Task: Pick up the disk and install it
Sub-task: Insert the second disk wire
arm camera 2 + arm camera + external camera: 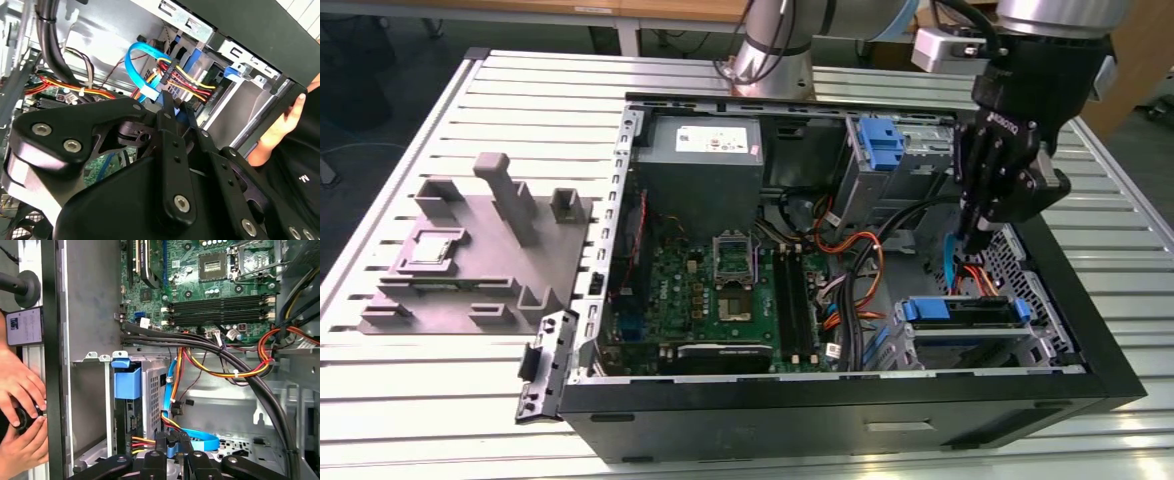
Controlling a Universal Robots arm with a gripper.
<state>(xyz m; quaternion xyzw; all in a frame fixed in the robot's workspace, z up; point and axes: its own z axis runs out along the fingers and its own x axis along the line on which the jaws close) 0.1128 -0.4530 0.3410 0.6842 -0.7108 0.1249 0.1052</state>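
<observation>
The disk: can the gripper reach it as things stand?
Probably yes: the gripper hangs close above the disk in the open case, though the blue cable beside it crowds the way.

Matte black gripper [974, 240] of hinged, flat linkage bars, narrow fingers [167, 107], bright round steel screws [181, 201] at the pivots. Wrist housing black with small white lettering. Silver-grey cylindrical arm joint [774, 45] above; pale grey box-shaped camera unit [947, 48] beside wrist, black cables attached.
</observation>
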